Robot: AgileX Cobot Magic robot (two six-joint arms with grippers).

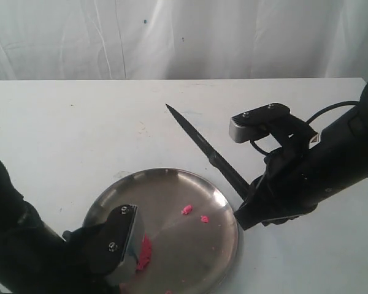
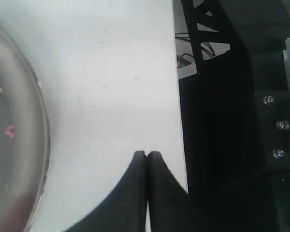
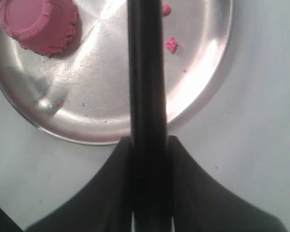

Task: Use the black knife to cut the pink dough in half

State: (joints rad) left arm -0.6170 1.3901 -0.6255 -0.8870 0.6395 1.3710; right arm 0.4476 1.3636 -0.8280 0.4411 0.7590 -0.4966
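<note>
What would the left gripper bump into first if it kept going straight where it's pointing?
Probably nothing soon: the shut left gripper points along bare white table, with the steel plate off to its side. Depth is hard to judge.

A white desk [image 1: 73, 141] is filling most of the exterior view, its far edge running straight across the upper part of the frame. Faint specks and smudges are showing on its matte top. Behind it a white curtain [image 1: 172, 37] is hanging in soft vertical folds across the whole upper band, with a few small dark spots on the cloth. Even, diffuse light is falling on everything, casting only weak shadows. In the left wrist view the desk's edge is running down the middle, and beyond it a dark frame [image 2: 217, 63] with cables is standing in shadow at the right.
</note>
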